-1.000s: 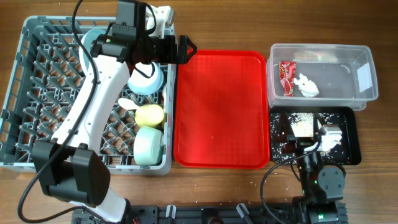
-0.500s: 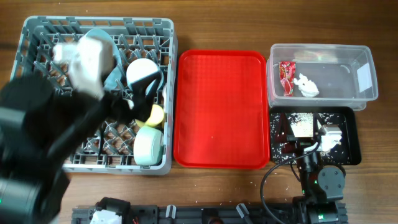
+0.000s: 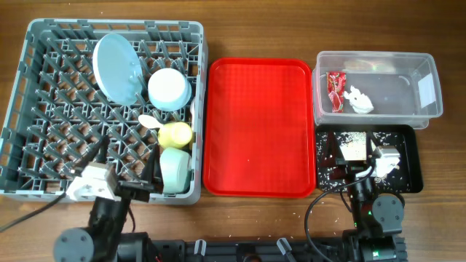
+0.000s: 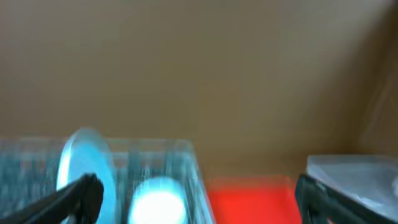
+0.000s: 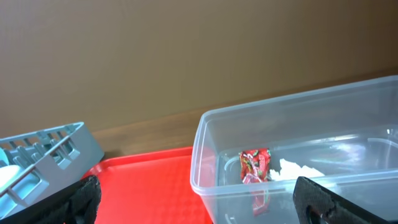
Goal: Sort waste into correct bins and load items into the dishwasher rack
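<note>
**Left gripper** (image 4: 198, 191): released, empty. Just ahead to its left, the dishwasher rack (image 4: 134, 152) holds the upright light blue plate (image 4: 84, 165) and a pale bowl (image 4: 158, 200).

**Right gripper** (image 5: 196, 198): released, empty. The red serving tray (image 5: 149, 186) lies ahead-left. Ahead-right, the clear tub (image 5: 298, 99) contains the red-and-white wrapper (image 5: 254, 167) and the tissue wad (image 5: 298, 169).

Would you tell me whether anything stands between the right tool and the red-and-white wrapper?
Yes: the clear tub's near wall stands between the right tool and the wrapper, which lies inside it. The tub has no lid, so nothing visible blocks it from above.
</note>
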Robot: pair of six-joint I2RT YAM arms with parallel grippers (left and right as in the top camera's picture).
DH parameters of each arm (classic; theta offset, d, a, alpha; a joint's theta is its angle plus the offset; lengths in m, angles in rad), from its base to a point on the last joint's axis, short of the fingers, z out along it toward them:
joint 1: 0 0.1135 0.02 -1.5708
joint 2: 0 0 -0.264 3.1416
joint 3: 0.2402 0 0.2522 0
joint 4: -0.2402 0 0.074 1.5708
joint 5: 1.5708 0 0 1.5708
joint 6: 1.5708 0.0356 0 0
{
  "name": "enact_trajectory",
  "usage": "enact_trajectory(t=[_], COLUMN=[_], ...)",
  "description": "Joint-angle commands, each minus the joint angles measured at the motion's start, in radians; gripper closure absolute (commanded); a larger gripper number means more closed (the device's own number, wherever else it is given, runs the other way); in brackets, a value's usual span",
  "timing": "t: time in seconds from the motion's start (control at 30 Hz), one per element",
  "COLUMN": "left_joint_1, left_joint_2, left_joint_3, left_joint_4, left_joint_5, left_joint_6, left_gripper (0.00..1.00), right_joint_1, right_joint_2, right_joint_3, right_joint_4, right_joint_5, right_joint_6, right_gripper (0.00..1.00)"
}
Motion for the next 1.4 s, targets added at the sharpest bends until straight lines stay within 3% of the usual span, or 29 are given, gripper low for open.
enact_trajectory(t=[0.0, 0.2, 0.43, 0.63, 1.37], left_joint_1=[0.013, 0.011, 0.011, 0.011, -0.037], left_joint_2=[-0.060, -0.060, -0.060, -0.060, -0.060], left_joint_3=[-0.197, -0.374, -0.455, -0.455, -0.455], left_joint_4=[0.246, 0.336, 0.270, 0.203, 0.204], left_joint_5=[0.081, 0.059, -0.031, -0.256, -0.261], left_joint_6=[0.000, 0.001, 0.001, 0.005, 0.005], left_gripper=[0.00, 0.00, 0.00, 0.00, 0.00], right_joint_1=[0.003, 0.003, 0.003, 0.003, 0.003], right_joint_2=[-0.007, -0.007, -0.007, -0.007, -0.007], right_joint_3=[-0.001, -0.001, -0.001, -0.001, -0.001], right_joint_4=[0.003, 0.003, 0.003, 0.003, 0.003], right_joint_5=[-0.012, -0.012, -0.012, -0.012, -0.012], right_joint_6=[-0.017, -0.017, -0.017, -0.017, -0.017], right_gripper=[0.00, 0.00, 0.00, 0.00, 0.00])
